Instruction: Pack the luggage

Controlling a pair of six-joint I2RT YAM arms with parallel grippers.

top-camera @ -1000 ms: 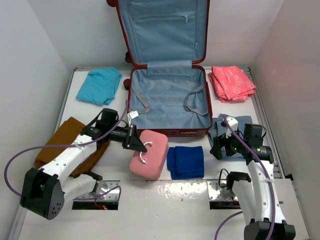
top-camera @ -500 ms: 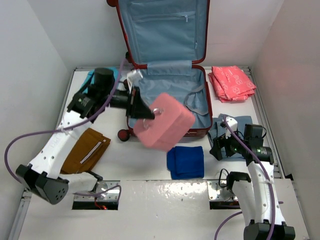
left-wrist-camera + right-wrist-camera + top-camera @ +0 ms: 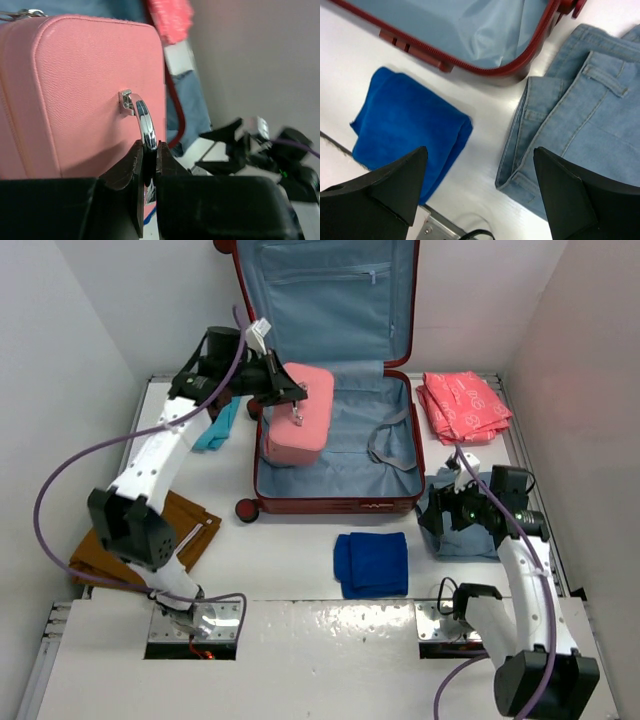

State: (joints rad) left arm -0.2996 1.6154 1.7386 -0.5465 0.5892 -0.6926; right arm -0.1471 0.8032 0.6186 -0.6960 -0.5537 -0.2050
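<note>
**Table** (image 3: 290, 540): white and walled on three sides; it bears everything below.

**Luggage** (image 3: 340, 455): dark red hard shell, lying open at the back centre of the table. The lid stands up against the rear wall. Blue-grey lining, with straps loose across the lower shell.

**Brown garment** (image 3: 190, 530): folded, near left, partly behind the left arm.

**Jeans** (image 3: 580, 115): light denim, folded, just right of the luggage's near corner.

**Coral printed cloth** (image 3: 462, 405): folded stack, far right, beside the luggage.

**Pink case** (image 3: 298, 425): box-like, over the left part of the lower shell (whether it rests on the lining or hangs cannot be told).

**Blue towel** (image 3: 371, 563): folded, in front of the luggage.

**Teal garment** (image 3: 218, 425): left of the luggage, mostly hidden by the arm.

**Left gripper** (image 3: 148, 150): jaws pinched onto the pink case's chrome handle (image 3: 142, 120).

**Right gripper** (image 3: 477, 160): jaws spread wide, empty, above the jeans' edge and bare table.
</note>
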